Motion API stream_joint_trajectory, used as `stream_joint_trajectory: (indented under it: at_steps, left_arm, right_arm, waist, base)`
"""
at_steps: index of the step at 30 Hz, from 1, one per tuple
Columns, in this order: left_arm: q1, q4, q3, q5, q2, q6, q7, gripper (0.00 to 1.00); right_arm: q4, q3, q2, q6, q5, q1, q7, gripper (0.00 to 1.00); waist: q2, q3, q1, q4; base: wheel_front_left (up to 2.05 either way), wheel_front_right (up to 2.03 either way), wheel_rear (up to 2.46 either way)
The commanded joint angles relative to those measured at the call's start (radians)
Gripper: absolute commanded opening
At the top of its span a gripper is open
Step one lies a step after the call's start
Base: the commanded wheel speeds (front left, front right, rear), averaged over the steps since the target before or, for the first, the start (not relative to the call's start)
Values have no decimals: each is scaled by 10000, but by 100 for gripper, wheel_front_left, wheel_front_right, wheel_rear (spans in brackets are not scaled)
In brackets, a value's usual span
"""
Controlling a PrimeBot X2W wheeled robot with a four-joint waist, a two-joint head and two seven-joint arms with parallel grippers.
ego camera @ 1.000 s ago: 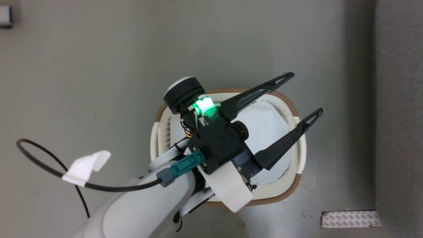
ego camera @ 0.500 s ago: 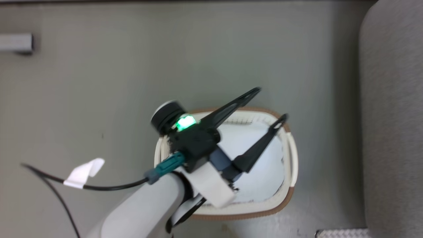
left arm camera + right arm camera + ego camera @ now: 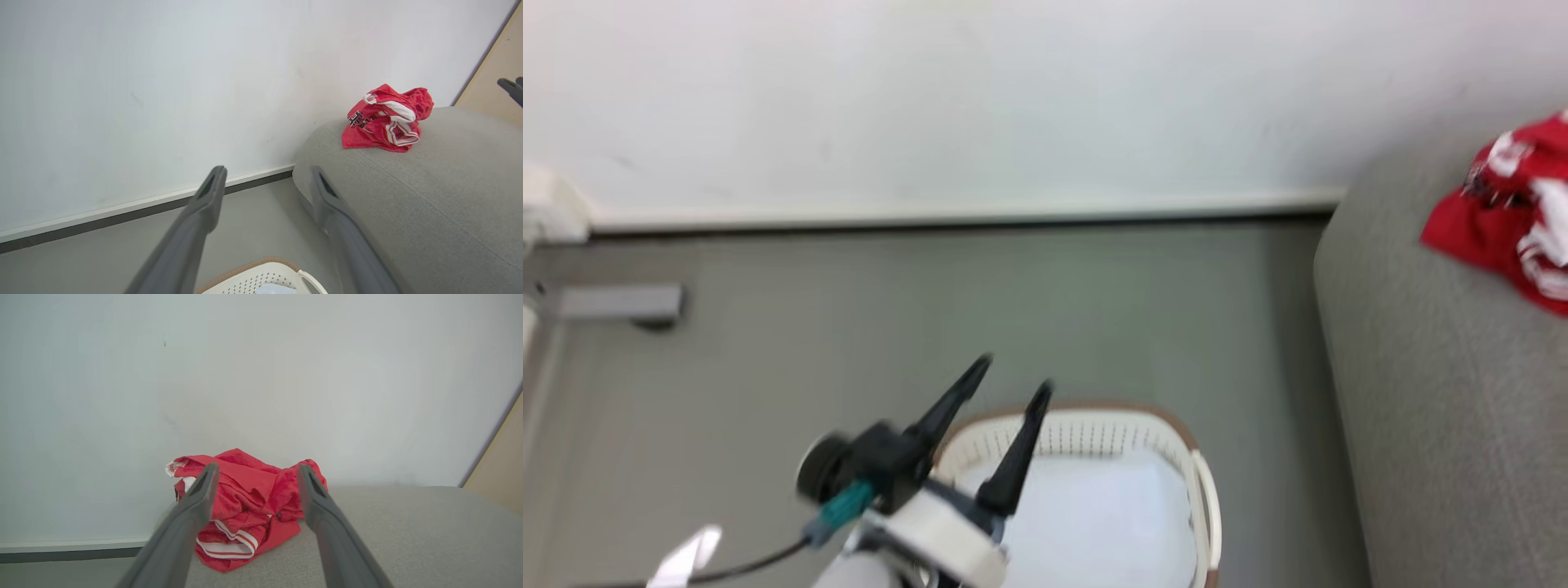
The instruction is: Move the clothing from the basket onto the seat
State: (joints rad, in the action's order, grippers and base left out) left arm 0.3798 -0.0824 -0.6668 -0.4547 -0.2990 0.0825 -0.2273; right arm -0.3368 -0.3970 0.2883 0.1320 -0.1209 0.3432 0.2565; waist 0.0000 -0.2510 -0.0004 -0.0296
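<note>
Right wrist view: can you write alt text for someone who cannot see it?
A crumpled heap of red clothing with white stripe trim lies on the grey seat, before a pale wall. The right gripper frames it with its two dark fingers spread open, holding nothing.

Black-and-white lettering [image 3: 356, 119] shows on the crumpled red clothing [image 3: 388, 130]. It's too folded and small to read!
</note>
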Motion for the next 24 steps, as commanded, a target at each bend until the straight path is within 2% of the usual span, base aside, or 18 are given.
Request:
stream_joint_trajectory:
  at_steps: [1, 8, 15, 19, 24]
  left_arm:
    - [-518, -151, 128, -136, -99, 170, -166, 100]
    - [-1862, -635, 653, -332, -212, 657, -348, 100]
    - [-3251, -590, 1848, -96, -195, 1091, -372, 100]
    - [-3891, -581, 2652, 134, 59, 1012, -374, 100]
    - [-4486, -727, 3413, 640, 482, 566, -376, 100]
  right_arm:
    - [382, 92, -109, -26, 148, -618, 35, 100]
    - [1715, 1083, -953, -26, -26, -2526, 19, 100]
    - [2239, 2237, -1637, -26, -106, -4125, 92, 100]
    - [2134, 2547, -2055, -26, -157, -4593, 91, 100]
    - [2004, 2798, -2323, -26, 72, -5025, 90, 100]
  waist:
    - [0, 1192, 4, 246]
    - [0, 2253, 4, 869]
    - [0, 2810, 4, 1272]
    - [0, 3040, 4, 1376]
    - [0, 3243, 4, 1291]
  base:
    - [0, 0, 0]
    - [0, 0, 0]
    - [0, 0, 0]
    - [0, 0, 0]
    - [0, 0, 0]
